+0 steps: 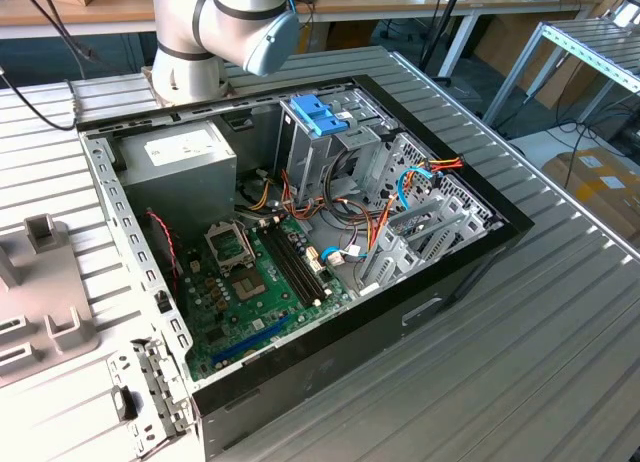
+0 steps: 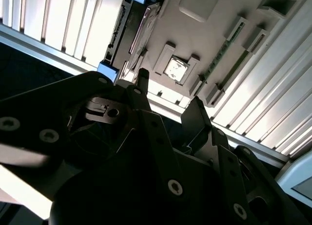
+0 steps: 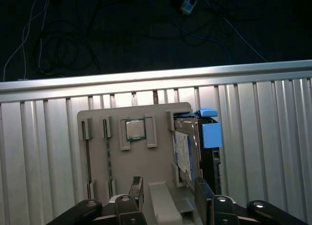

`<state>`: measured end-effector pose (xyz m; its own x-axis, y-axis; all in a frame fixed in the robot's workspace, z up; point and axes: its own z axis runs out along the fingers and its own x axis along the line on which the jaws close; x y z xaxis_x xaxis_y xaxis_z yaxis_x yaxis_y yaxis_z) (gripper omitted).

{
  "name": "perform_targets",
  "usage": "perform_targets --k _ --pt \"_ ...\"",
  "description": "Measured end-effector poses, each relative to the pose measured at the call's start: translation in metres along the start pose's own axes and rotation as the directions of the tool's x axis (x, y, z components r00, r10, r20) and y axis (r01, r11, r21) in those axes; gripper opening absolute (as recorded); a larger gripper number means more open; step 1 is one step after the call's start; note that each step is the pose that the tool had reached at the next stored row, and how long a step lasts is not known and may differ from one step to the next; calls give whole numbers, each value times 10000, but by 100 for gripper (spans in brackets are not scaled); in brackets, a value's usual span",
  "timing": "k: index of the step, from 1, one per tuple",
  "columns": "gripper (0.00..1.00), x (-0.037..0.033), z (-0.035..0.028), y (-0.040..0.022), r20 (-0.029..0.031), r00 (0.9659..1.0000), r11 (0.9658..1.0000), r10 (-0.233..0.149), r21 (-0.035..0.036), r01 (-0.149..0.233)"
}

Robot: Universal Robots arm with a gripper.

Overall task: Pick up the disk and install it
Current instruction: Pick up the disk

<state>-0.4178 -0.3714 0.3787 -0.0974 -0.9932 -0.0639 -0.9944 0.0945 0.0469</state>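
Ribbed tabletop is overlooked; the disk is slotted edgewise in a holder, seemingly for easy grasping; the gripper is held spread and empty.

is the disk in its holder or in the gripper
In the holder: in the first wrist view the disk stands in one of its slots, and the open gripper grips nothing.

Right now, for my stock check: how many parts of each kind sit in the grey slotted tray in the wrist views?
Dark grey hard drive in light-blue carrier rails, the disk: 1
Square silver processor chip: 1
Thin green memory stick: 2
Total: 4, all in the grey slotted plastic tray; the open gripper holds none.
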Motion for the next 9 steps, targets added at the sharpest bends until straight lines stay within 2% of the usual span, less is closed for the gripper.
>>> perform_targets --k 9 --pt "54 -22 13 2 0 10000 10000 0 1 0"
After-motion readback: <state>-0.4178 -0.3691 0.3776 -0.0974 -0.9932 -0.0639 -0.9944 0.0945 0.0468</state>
